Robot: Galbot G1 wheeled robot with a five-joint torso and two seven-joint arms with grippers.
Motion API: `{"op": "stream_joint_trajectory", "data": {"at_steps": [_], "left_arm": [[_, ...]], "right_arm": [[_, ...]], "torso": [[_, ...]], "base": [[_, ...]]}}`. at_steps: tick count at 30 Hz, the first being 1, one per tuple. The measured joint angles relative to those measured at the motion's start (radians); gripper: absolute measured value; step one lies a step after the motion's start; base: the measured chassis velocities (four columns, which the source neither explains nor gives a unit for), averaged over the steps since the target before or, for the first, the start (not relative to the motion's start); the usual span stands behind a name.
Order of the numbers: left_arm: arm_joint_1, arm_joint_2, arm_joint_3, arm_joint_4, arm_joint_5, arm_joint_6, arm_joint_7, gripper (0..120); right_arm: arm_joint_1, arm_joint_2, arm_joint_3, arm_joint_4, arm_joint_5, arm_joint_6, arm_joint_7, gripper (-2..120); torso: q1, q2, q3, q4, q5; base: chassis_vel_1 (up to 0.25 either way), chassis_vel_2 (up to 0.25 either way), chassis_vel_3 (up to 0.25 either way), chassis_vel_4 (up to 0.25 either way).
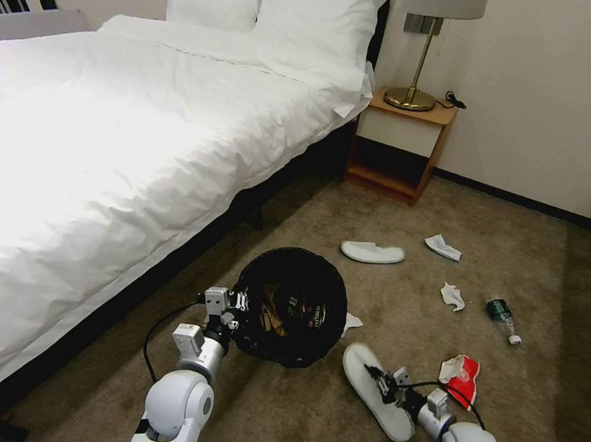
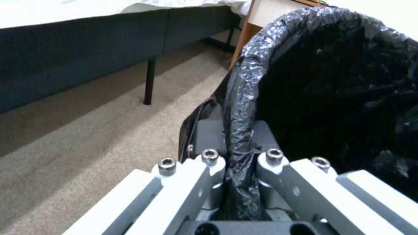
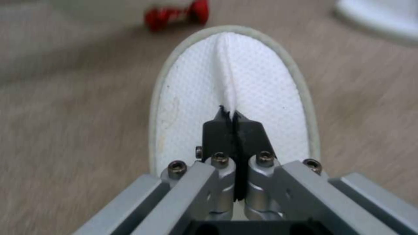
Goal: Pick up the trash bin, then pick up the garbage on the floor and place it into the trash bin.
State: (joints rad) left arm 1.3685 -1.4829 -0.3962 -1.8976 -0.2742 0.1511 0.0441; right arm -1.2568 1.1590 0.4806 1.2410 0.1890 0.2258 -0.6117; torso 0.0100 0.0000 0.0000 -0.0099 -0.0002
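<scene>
The left gripper (image 1: 242,306), arm reaching forward beside the bed, clamps the rim of the round black wire-mesh trash bin (image 1: 293,307). The right gripper (image 1: 374,376), arm angled low, pinches a flat white fabric slipper (image 1: 375,399) above the carpet.

I see a round black wire-mesh trash bin (image 1: 290,307) with a glossy, crinkled black plastic liner (image 2: 244,81). The flat white fabric slipper (image 3: 231,88) has a fine dimpled weave and a pale grey edge. My silver metal right end effector (image 3: 233,119) has black fingertips. The short-pile carpet (image 1: 403,214) is tan-brown.
</scene>
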Motion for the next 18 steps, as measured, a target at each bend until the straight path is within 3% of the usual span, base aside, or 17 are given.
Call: {"op": "stream_joint_trajectory", "data": {"at_steps": [18], "left_arm": [[-0.002, 0.012, 0.007, 0.019, -0.025, 0.022, -0.015, 3]], "right_arm": [[-0.032, -0.014, 0.084, 0.174, 0.112, 0.040, 0.145, 0]], "torso": [[0.000, 0.000, 0.000, 0.0000, 0.0002]], "base": [[0.000, 0.000, 0.000, 0.000]]}}
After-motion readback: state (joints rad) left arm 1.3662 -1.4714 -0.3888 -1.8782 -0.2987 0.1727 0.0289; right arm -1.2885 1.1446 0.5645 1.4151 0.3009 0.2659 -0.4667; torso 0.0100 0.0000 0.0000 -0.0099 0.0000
